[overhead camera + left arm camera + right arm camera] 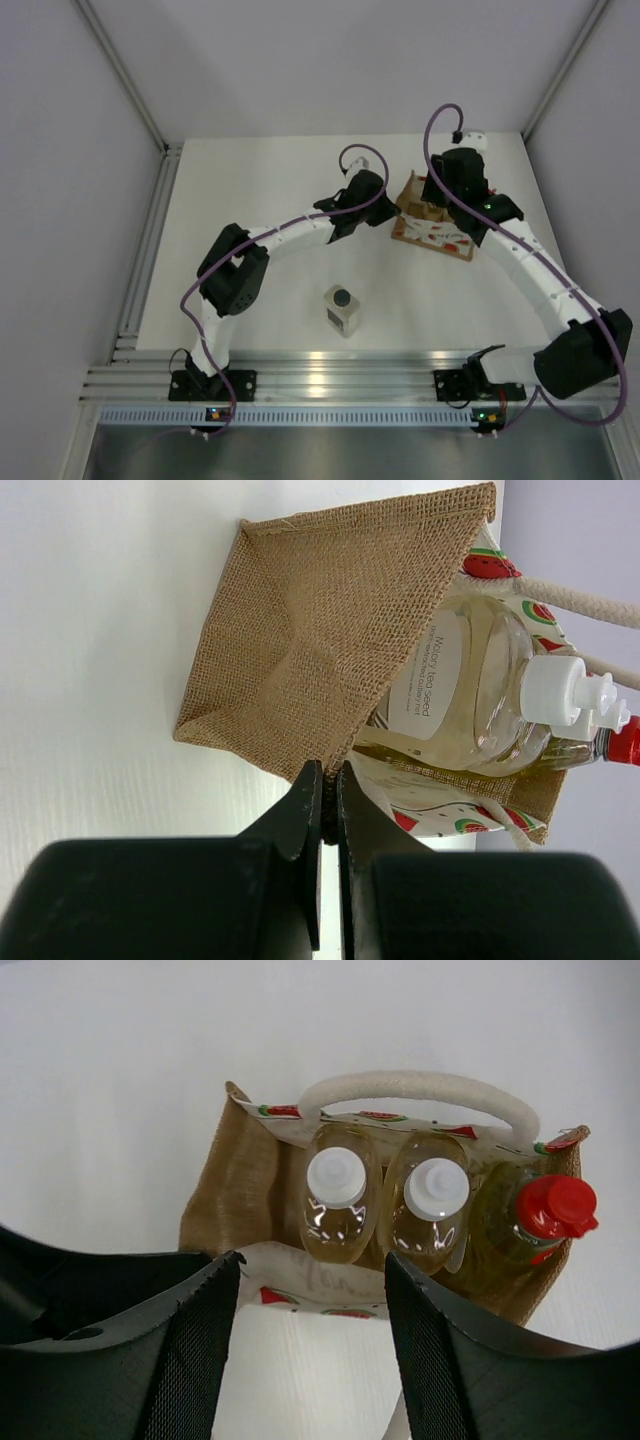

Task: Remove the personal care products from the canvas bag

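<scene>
The canvas bag (432, 238) stands at the back right of the table, brown burlap with a white red-printed panel. My left gripper (330, 780) is shut on the burlap seam at the bag's edge (320, 630); in the top view it (392, 207) is at the bag's left side. My right gripper (312, 1260) is open above the bag's mouth (250, 1190). Inside stand two amber bottles with white caps (337, 1178) (436, 1188) and a yellow bottle with a red cap (553, 1207). A square clear bottle with a dark cap (342, 308) stands on the table, outside the bag.
The bag's cream loop handle (420, 1088) arches over the far side of the bottles. Grey walls enclose the table at left, back and right. An aluminium rail (330, 385) runs along the near edge by the arm bases.
</scene>
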You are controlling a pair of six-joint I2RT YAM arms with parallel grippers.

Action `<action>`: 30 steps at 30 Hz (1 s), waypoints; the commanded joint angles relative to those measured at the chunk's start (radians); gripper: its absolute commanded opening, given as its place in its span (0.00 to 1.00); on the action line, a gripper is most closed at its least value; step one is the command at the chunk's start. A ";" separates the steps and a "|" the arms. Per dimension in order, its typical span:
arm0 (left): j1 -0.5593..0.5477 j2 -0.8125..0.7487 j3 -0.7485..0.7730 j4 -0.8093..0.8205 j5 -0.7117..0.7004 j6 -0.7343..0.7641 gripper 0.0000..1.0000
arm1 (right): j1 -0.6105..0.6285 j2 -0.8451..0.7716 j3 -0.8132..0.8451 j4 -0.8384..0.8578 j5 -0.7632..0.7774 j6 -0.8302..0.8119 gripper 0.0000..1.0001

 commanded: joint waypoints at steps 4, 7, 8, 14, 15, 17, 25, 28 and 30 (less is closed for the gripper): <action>0.024 -0.062 0.016 -0.074 -0.045 0.069 0.00 | -0.087 0.147 0.132 -0.051 -0.080 -0.060 0.58; 0.024 -0.063 0.015 -0.074 -0.045 0.072 0.00 | -0.104 0.198 0.146 -0.051 -0.083 -0.058 0.58; 0.024 -0.062 0.016 -0.074 -0.043 0.072 0.00 | -0.105 0.210 0.150 -0.051 -0.089 -0.058 0.58; 0.024 -0.051 0.015 -0.074 -0.032 0.069 0.00 | -0.109 0.302 0.187 -0.049 -0.070 -0.077 0.52; 0.024 -0.051 0.015 -0.074 -0.031 0.071 0.00 | -0.110 0.310 0.192 -0.049 -0.070 -0.078 0.52; 0.024 -0.049 0.015 -0.074 -0.032 0.071 0.00 | -0.112 0.332 0.206 -0.049 -0.067 -0.078 0.50; 0.024 -0.056 0.010 -0.074 -0.032 0.078 0.00 | -0.118 0.368 0.213 -0.049 -0.052 -0.074 0.47; 0.024 -0.057 0.010 -0.074 -0.029 0.080 0.00 | -0.124 0.381 0.212 -0.048 -0.049 -0.074 0.43; 0.024 -0.059 0.009 -0.074 -0.031 0.083 0.00 | -0.124 0.381 0.209 -0.048 -0.046 -0.069 0.37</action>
